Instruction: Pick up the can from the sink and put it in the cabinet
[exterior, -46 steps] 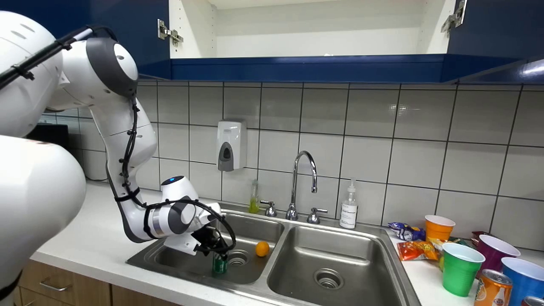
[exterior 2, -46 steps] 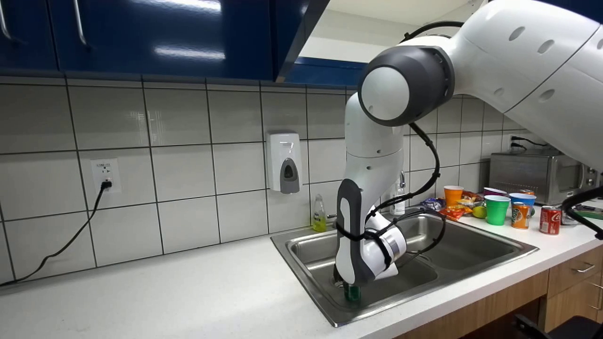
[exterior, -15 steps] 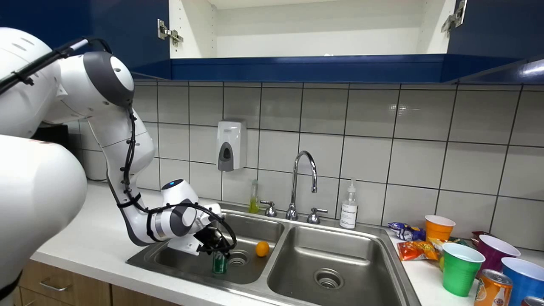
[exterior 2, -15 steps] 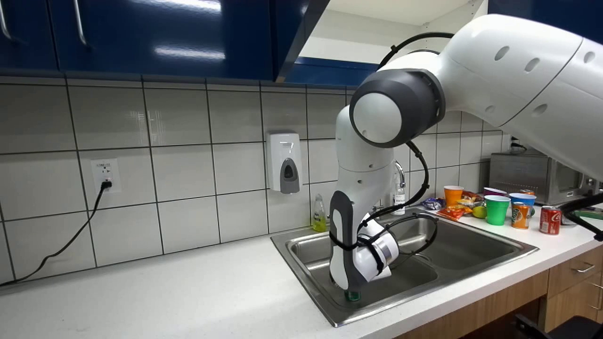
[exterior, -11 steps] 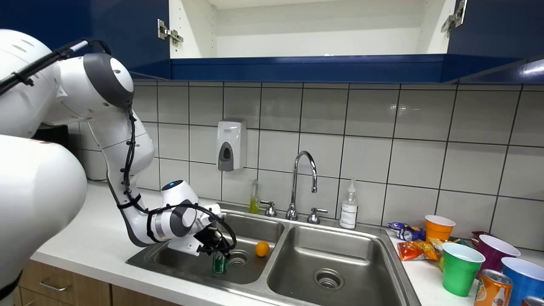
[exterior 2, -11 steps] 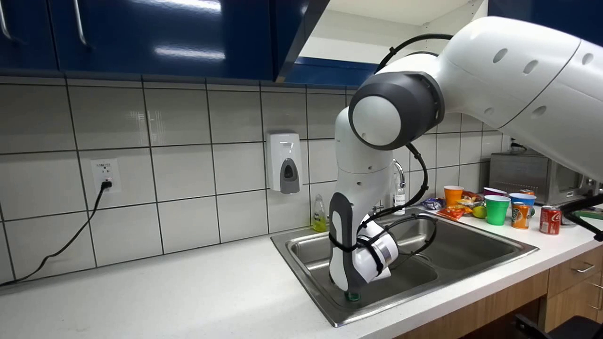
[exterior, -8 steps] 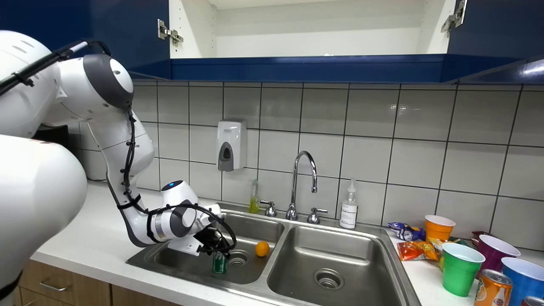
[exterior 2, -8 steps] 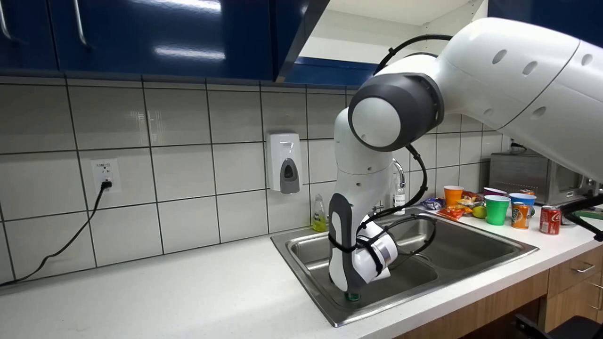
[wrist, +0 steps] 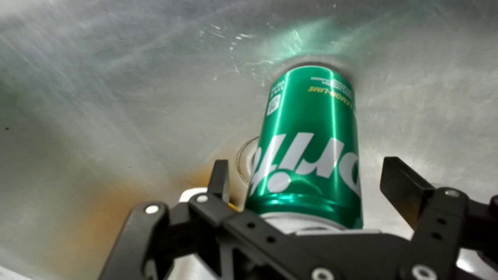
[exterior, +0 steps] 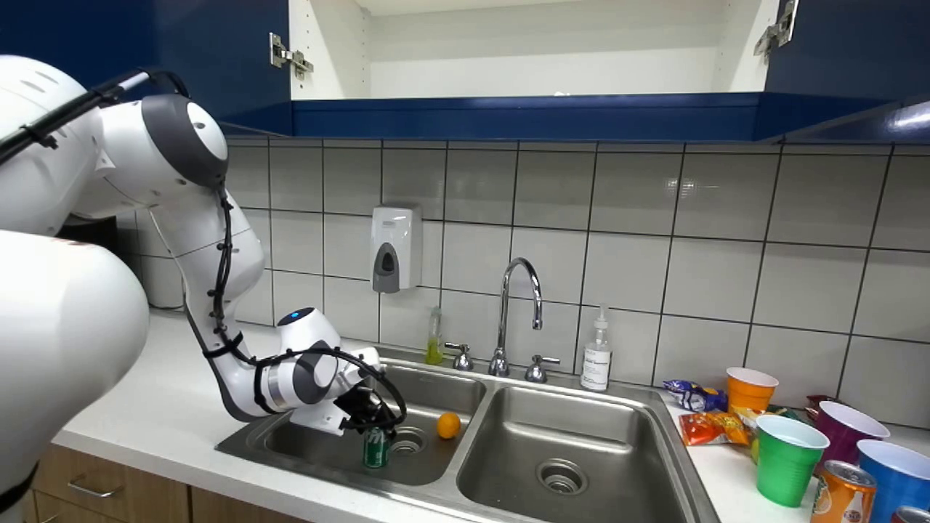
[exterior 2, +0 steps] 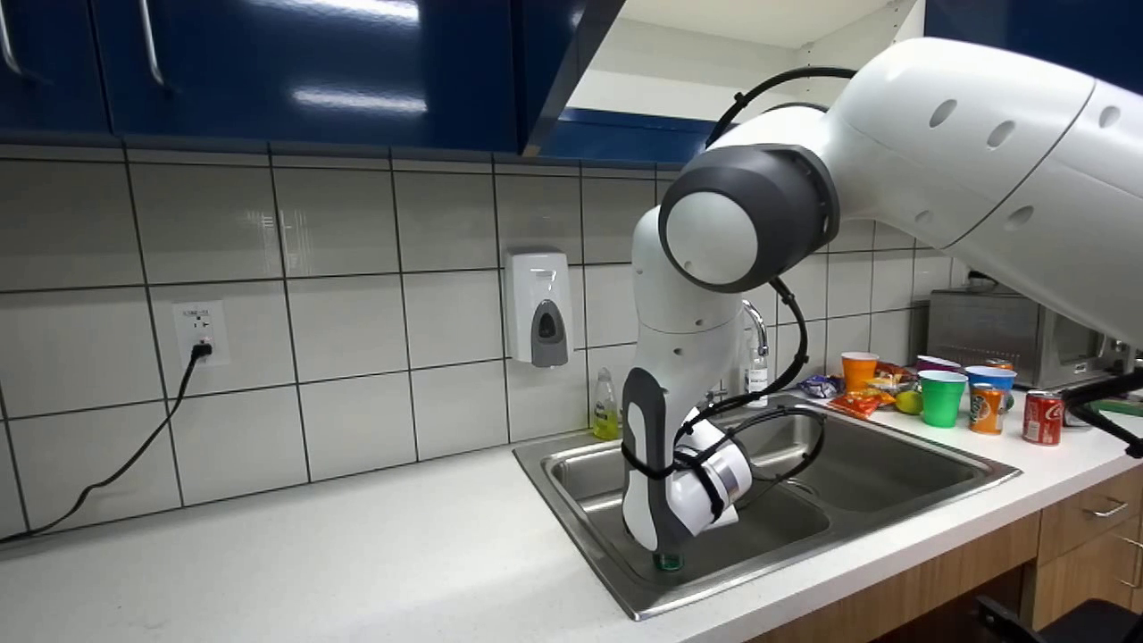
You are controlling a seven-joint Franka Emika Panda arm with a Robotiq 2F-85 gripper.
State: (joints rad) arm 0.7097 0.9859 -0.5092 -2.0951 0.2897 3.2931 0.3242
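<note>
1. White-tiled wall (exterior: 639, 196) with dark grout lines rises behind a white countertop (exterior: 182, 392); a soap dispenser (exterior: 396, 249) hangs on the tiles.
2. Overhead, a dark blue cabinet (exterior: 545, 58) has its doors open, showing a white interior.
3. Set into the countertop is a stainless-steel sink (exterior: 617, 472) with two basins and a tall, curved chrome faucet (exterior: 503, 319) at the back.
4. A green can (exterior: 375, 453) stands upright in the left-hand basin, as seen in an exterior view, near the drain (exterior: 410, 440). Yellow print on it reads "LEMON-LIME". Just past the drain lies a small orange round object (exterior: 448, 426).
5. A white robot arm (exterior 2: 964, 134) bends down into that basin, and in an exterior view it hides all but the lower end of the can.
6. The black gripper (wrist: 307, 171) is spread wide. In the wrist view the can shows between its two fingers, with a gap on each side, so it has hold of nothing.
7. Right of the sink, on the countertop, are an orange cup (exterior: 750, 394), a green cup (exterior: 790, 465), a purple cup (exterior: 846, 436) and a blue cup (exterior: 897, 472), with snack packets (exterior: 712, 428) and an orange can (exterior: 843, 495) near them.
</note>
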